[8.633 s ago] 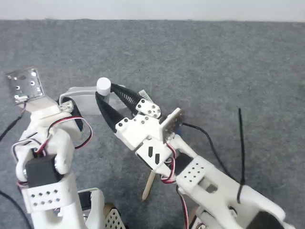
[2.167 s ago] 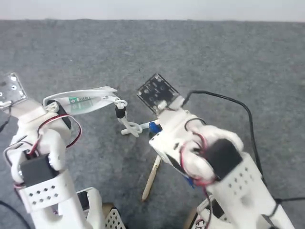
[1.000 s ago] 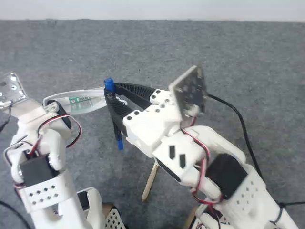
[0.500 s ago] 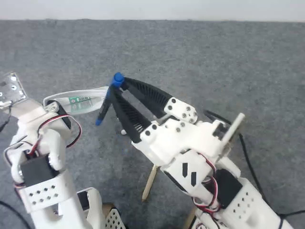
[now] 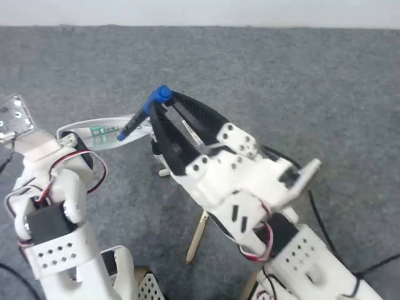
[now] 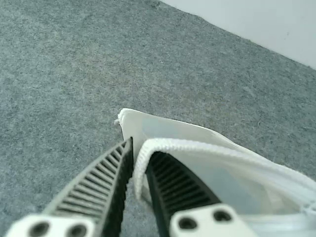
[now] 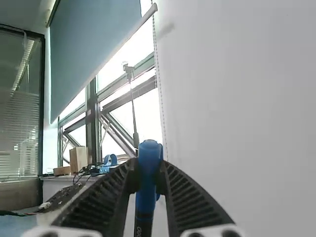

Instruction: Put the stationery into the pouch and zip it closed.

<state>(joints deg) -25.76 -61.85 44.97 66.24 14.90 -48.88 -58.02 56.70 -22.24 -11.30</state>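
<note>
Both jaws clamped | left gripper (image 6: 138,149): pouch (image 6: 212,153) rim | right gripper (image 7: 148,167): blue pen (image 5: 134,123)

Right gripper (image 5: 164,95): 8.6 s ago it pinched a white-capped cylinder. 2.2 s ago it was bent down to the grey carpet at frame centre. It is now raised and clamped on the cap end of the blue plastic pen (image 5: 139,115). The pen went from upright (1.0 s ago) to slanted, and its tip now overlaps the translucent white zip pouch (image 5: 100,132), left of centre.
</note>
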